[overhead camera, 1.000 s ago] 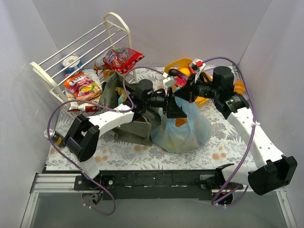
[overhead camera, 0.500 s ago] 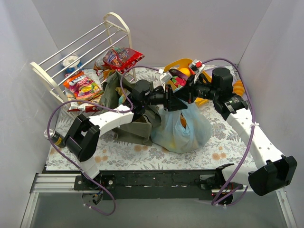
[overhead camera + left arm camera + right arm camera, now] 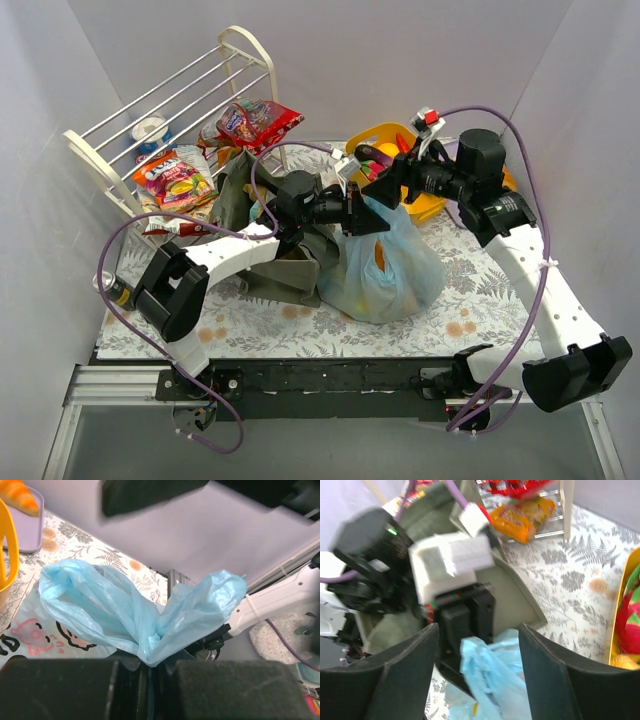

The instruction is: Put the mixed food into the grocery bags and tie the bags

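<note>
The light-blue grocery bag [image 3: 392, 268] stands mid-table with yellow and orange food showing through it. My left gripper [image 3: 356, 214] is shut on its gathered handles [image 3: 150, 647], which fan out above the pads. My right gripper [image 3: 388, 186] hangs open just behind the bag's top, with the loose blue plastic [image 3: 490, 672] between its spread fingers [image 3: 559, 680] but not pinched. The olive-green tote [image 3: 268, 240] slumps to the left of the blue bag. Snack packets [image 3: 176, 178] lie on the rack, and toy fruit sits in the yellow tub [image 3: 402, 138].
A white wire rack [image 3: 150, 110] stands at the back left with more packets [image 3: 262, 120] on it. The yellow tub is at the back, behind my right wrist. A purple tray [image 3: 30, 515] holds an orange pastry. White walls close in on three sides.
My left gripper closed on the blue bag's handles. My right gripper let go of them, opened wide and rose a little.
</note>
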Action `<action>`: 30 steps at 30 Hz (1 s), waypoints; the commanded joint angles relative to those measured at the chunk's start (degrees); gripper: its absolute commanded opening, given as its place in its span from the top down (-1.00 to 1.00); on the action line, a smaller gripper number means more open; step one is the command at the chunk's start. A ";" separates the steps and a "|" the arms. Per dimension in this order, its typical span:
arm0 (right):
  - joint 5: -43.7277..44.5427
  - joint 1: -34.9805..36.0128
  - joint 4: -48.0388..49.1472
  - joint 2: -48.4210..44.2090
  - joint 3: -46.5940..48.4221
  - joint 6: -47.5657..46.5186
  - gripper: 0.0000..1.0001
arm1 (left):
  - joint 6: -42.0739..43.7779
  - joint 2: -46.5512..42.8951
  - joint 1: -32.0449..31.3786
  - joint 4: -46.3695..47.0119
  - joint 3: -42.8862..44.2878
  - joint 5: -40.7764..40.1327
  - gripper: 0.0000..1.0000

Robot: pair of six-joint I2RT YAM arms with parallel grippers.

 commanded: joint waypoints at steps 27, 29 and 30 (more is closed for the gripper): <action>-13.24 -8.07 25.26 -4.87 -20.44 25.94 -0.51 | 21.73 -6.53 -0.60 -12.33 -0.67 8.27 1.00; -13.60 -7.64 26.40 -4.70 -20.97 26.56 -0.46 | 22.17 -6.35 -0.69 -12.50 -0.40 8.36 1.00; -13.77 -7.55 26.92 -4.61 -21.14 26.82 -0.40 | 22.26 -6.35 -0.69 -12.50 -0.32 8.36 1.00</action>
